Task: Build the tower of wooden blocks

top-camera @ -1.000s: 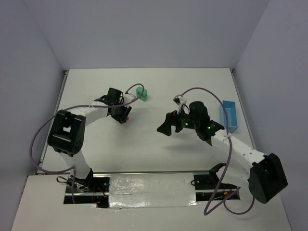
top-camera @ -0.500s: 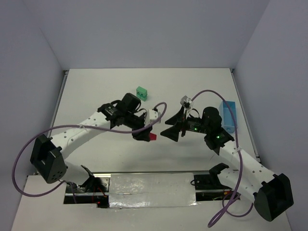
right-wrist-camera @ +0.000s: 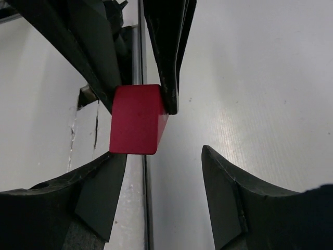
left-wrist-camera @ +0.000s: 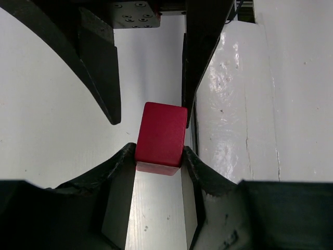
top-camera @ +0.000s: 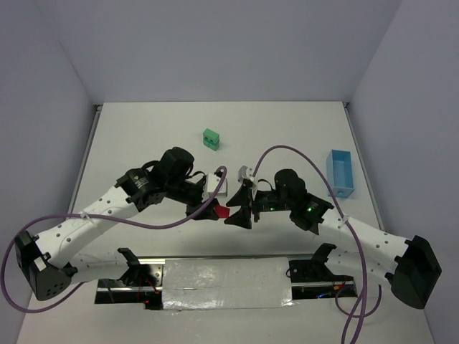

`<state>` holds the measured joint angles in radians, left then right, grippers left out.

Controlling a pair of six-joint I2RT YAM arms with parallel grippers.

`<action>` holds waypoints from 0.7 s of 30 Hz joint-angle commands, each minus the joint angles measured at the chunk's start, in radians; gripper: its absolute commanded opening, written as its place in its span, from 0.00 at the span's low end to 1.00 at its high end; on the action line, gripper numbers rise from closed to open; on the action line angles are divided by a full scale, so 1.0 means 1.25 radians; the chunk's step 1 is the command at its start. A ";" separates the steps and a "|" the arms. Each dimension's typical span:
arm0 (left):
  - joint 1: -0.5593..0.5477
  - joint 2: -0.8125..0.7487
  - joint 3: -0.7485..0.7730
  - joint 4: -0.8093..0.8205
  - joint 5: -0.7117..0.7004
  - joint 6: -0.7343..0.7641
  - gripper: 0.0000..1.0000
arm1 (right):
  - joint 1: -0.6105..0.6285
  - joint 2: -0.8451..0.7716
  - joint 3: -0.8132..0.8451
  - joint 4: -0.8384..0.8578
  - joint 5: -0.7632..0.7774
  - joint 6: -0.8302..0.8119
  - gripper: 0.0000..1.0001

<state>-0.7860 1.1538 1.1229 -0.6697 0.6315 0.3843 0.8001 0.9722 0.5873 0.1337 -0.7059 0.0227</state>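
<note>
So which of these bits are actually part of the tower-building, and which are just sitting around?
Part of the job:
- red block, gripped in the left claw
- right claw, open, close up to that block
- green block, standing farther back

Just lying about:
- light blue tray, off to the right
- shiny taped strip along the near edge

Bright, even, diffuse light noted. Soft shadows cast on table (top-camera: 287, 129) under arms. Glare seen on glossy strip (left-wrist-camera: 234, 104). Sharp focus noted on red block (left-wrist-camera: 161, 135) in wrist views.
</note>
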 commanded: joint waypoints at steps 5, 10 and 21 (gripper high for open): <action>-0.003 0.024 0.002 -0.024 0.053 0.008 0.04 | 0.030 -0.067 -0.018 0.087 0.091 -0.050 0.68; -0.003 0.057 0.017 -0.047 0.080 0.016 0.04 | 0.058 -0.087 -0.027 0.097 0.091 -0.079 0.71; -0.004 0.046 0.009 -0.032 0.030 -0.004 0.03 | 0.097 -0.035 0.009 0.029 0.104 -0.120 0.70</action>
<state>-0.7879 1.2335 1.1221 -0.7315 0.6701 0.3862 0.9058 0.9173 0.5518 0.1726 -0.6010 -0.0990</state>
